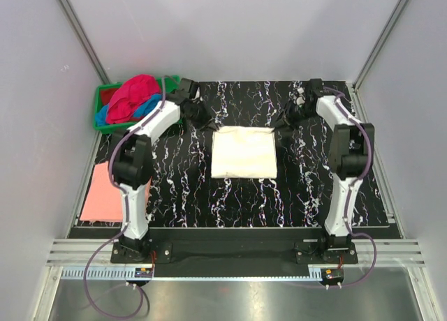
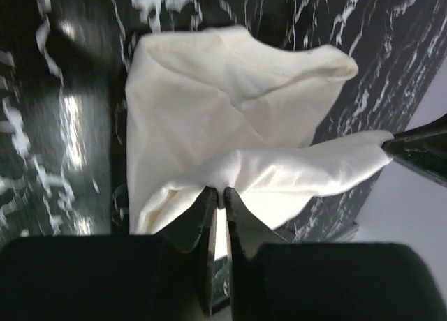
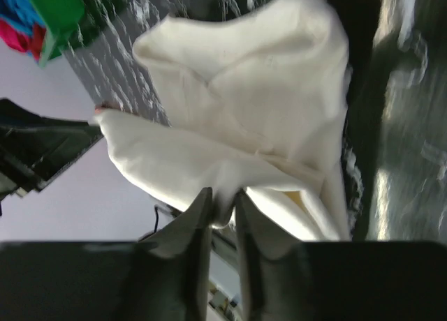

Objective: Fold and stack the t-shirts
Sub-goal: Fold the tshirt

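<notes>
Cream tee (image 1: 244, 152): folded to a near-square panel, lying at mid-worktop between the two arms. Top view shows it flat with straight edges. Wrist views show its far edge raised and drawn into a band between the two claws, with loose folds and a rounded hump behind.

Left claw (image 2: 218, 194): fingers pressed almost together, pinching the cream tee's edge at one corner.
Right claw (image 3: 222, 199): fingers a narrow gap apart, a fold of the cream tee caught between them at the other corner.

Pink tee (image 1: 103, 193): folded flat, at the left edge of the worktop beside the left arm, well apart from the cream tee.
Red tee (image 1: 133, 94) and blue tee (image 1: 148, 105): bunched together, unfolded, in the green crate (image 1: 112, 128) at the far left corner, red on top.

Worktop (image 1: 181, 188): black with white marble-like veining, glossy; wrist views show glare patches.
Enclosure: plain pale grey walls (image 1: 230, 28) on three sides, with metal struts at the corners.
</notes>
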